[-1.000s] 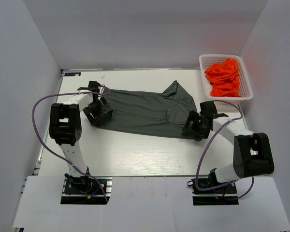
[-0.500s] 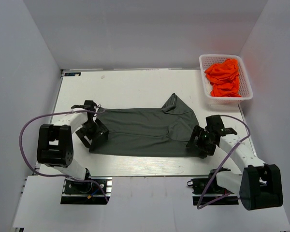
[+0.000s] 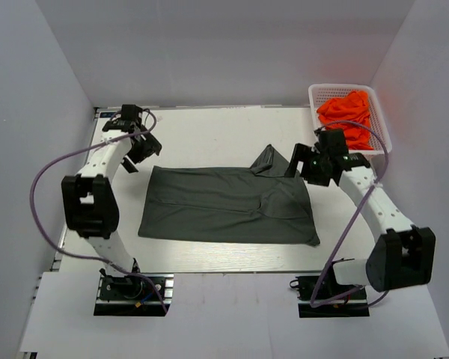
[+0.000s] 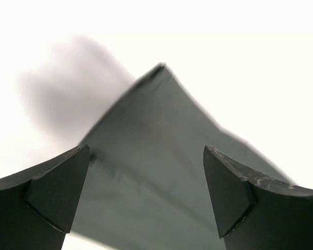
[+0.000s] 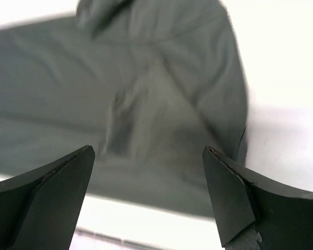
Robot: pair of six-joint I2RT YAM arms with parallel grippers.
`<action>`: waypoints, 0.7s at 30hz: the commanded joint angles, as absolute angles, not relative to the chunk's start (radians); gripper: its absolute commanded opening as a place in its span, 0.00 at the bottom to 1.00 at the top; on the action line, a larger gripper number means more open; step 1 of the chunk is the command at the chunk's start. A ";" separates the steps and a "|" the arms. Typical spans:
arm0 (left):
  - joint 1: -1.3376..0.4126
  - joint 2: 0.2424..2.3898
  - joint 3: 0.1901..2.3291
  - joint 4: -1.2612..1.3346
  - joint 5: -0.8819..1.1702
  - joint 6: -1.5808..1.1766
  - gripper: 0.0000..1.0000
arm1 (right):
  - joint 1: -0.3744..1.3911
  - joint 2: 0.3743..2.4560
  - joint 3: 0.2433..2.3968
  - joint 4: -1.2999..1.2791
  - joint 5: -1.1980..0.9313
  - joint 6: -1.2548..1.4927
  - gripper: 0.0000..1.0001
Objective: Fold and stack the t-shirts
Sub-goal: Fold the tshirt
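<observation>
You get a bright, even, sharp overhead view. Both wrist views blow out the white tabletop (image 4: 250,41), and the dark grey cloth t-shirt (image 5: 161,94) looks blurred.

White flat table (image 3: 209,258) fills the mid of the top view, boxed in on 3 sides by plain pale-grey panels: back wall (image 3: 224,52), left wall (image 3: 30,149), right wall (image 3: 430,127), w/ no windows in view. Small dark label (image 3: 112,115) sits at the table's far-left corner, and a white board strip (image 3: 232,314) runs along the near edge. Light is bright & even w/ soft shadows; the tabletop looks washed out in both wrist views.
</observation>
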State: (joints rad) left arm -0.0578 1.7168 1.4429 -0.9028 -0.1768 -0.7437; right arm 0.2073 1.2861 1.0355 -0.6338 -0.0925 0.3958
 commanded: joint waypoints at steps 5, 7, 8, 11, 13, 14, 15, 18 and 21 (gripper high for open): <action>-0.040 1.989 1.647 -0.864 -0.193 -0.696 1.00 | 0.209 1.566 1.287 -0.549 0.094 0.373 0.90; -0.040 2.017 1.667 -0.864 -0.193 -0.696 0.96 | 0.207 1.615 1.385 -0.548 0.097 0.365 0.90; -0.040 2.026 1.667 -0.864 -0.193 -0.687 0.93 | 0.213 1.691 1.405 -0.548 0.095 0.353 0.90; -0.040 2.049 1.667 -0.833 -0.193 -0.677 0.78 | 0.212 1.800 1.530 -0.558 0.121 0.338 0.90; -0.040 2.060 1.667 -0.824 -0.184 -0.676 0.69 | 0.210 1.860 1.604 -0.580 0.156 0.336 0.90; -0.040 2.084 1.667 -0.809 -0.161 -0.666 0.57 | 0.212 1.877 1.618 -0.581 0.155 0.333 0.90; -0.040 2.095 1.677 -0.808 -0.161 -0.666 0.51 | 0.212 1.906 1.630 -0.584 0.156 0.330 0.90; -0.040 2.115 1.668 -0.821 -0.138 -0.657 0.34 | 0.212 1.982 1.680 -0.575 0.155 0.327 0.90; -0.040 2.115 1.631 -0.810 -0.120 -0.657 0.32 | 0.212 2.034 1.733 -0.583 0.166 0.325 0.90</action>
State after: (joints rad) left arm -0.0429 2.1242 1.6424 -0.8295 -0.1486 -0.6674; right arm 0.2081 2.0045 1.6672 -0.5797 0.1322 0.3420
